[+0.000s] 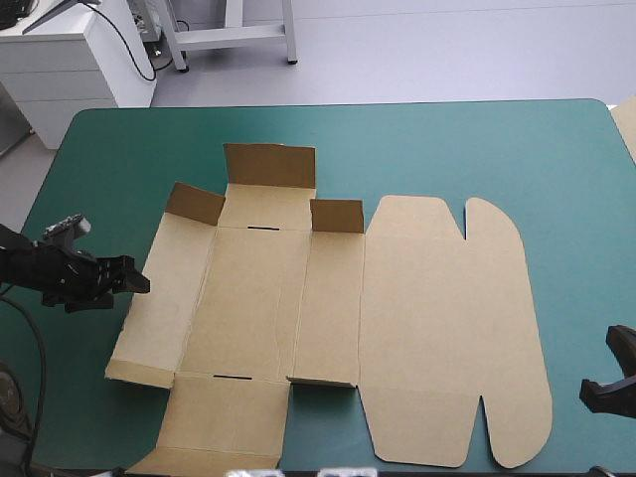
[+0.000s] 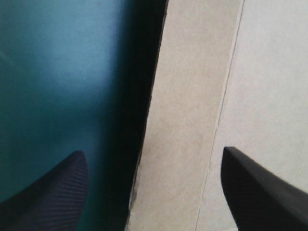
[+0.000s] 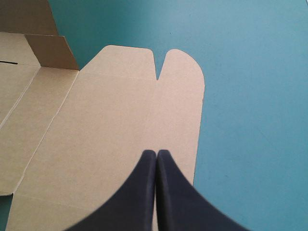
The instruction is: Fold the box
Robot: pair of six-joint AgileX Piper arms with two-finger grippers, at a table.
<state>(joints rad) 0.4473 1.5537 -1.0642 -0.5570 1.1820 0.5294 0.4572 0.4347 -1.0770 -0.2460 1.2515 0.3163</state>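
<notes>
Box (image 1: 328, 318) is a brown cut sheet, mostly flat on the teal-green cover (image 1: 447, 139), between the two grippers. Three flaps on its far side are up: the wide far flap (image 1: 269, 165) and two small corner flaps (image 1: 195, 203) (image 1: 337, 215). The lid panel (image 1: 447, 328), with a notched rounded end, lies flat on the side toward the right gripper.

Left gripper (image 1: 129, 278) is at the sheet's left edge with its fingers spread wide. In the left wrist view (image 2: 153, 151), the edge of the board (image 2: 183, 120) runs between them, one finger over bare cover and the other over board. A dark shadow lines that edge. Can't tell if there's contact.

Right gripper (image 1: 596, 388) sits off the lid's right edge, apart from it in the high view. Its fingers are pressed together into a point (image 3: 156, 151), empty, with the lid (image 3: 106, 110) ahead of and under the tip.
</notes>
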